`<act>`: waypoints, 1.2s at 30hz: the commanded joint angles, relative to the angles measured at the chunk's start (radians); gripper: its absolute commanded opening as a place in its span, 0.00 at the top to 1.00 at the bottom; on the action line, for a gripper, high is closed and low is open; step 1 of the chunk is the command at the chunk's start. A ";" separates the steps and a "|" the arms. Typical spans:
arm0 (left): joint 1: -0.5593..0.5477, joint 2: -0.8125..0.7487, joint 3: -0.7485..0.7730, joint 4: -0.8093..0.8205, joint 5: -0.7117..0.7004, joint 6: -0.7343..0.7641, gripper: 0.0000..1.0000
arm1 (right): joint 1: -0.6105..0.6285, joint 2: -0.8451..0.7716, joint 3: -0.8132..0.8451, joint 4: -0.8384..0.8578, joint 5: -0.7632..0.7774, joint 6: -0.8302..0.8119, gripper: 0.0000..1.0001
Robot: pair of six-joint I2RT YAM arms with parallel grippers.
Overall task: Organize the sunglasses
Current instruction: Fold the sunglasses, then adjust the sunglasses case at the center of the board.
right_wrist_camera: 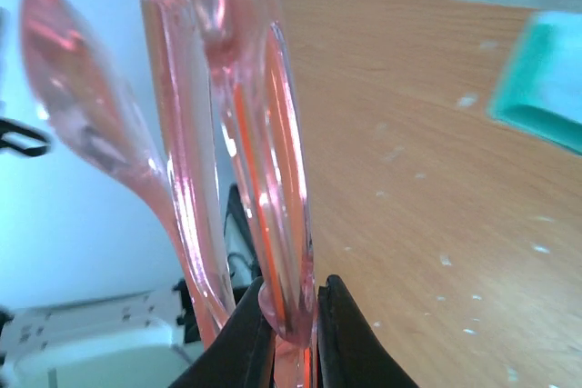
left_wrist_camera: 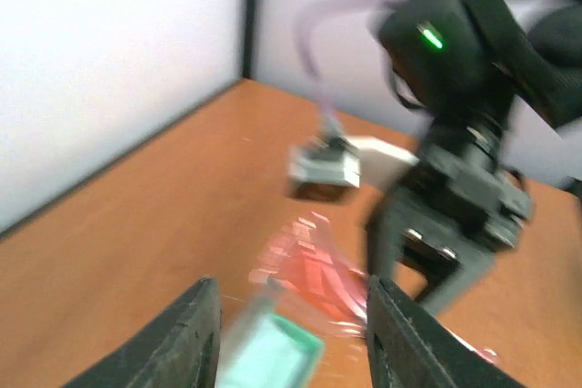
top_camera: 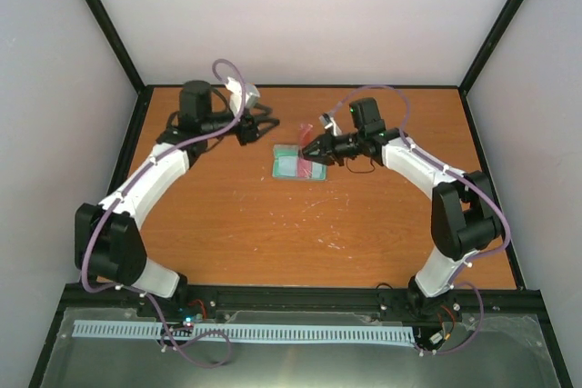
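Observation:
My right gripper point(top_camera: 313, 154) is shut on the sunglasses point(right_wrist_camera: 259, 170), whose red-orange translucent lenses and frame stand up between its black fingers point(right_wrist_camera: 338, 338). In the top view the sunglasses point(top_camera: 307, 129) stick up just above the grey case point(top_camera: 301, 162) with its teal lining, which lies open at the table's middle back. My left gripper point(top_camera: 247, 132) is open and empty, left of the case. Its blurred wrist view shows the sunglasses point(left_wrist_camera: 314, 270), the case's teal corner point(left_wrist_camera: 277, 352) and the right gripper point(left_wrist_camera: 446, 243) ahead.
A pale bracket sits on the left arm. White walls and black frame posts close the table at the back and sides. The case's teal edge point(right_wrist_camera: 546, 79) shows at the right wrist view's upper right.

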 commanded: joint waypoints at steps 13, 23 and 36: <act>0.102 0.621 0.608 -0.482 -0.234 0.337 0.87 | -0.096 -0.151 -0.325 0.408 0.369 0.456 0.97; 0.099 0.811 0.742 -0.586 -0.198 0.305 0.85 | -0.097 -0.195 -0.386 0.403 0.485 0.538 0.97; 0.023 0.779 0.594 -0.545 -0.180 0.284 0.85 | -0.105 -0.168 -0.352 0.249 0.599 0.533 0.97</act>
